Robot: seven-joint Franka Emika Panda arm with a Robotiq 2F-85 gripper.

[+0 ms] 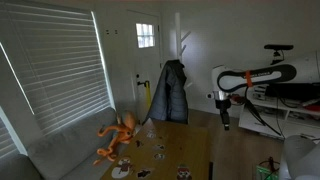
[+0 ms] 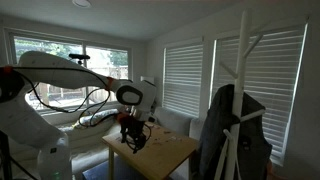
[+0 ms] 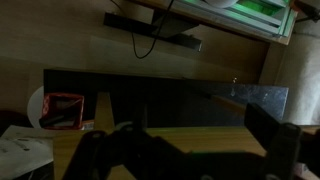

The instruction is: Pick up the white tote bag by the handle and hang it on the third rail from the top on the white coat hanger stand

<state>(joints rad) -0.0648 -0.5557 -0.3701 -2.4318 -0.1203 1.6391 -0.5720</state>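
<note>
White cloth, likely of a tote bag, shows only at the lower left of the wrist view, so reaching blind could snag the dark jacket (image 1: 172, 92) draped on the coat stand (image 1: 183, 40). My gripper (image 1: 225, 112) hangs mid-right of frame, jaws spread and empty, with the stand to its upper left.

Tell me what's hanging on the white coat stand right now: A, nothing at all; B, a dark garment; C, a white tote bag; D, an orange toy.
B: in both exterior views a dark garment drapes from the white coat stand, and no white bag shows on it.
</note>
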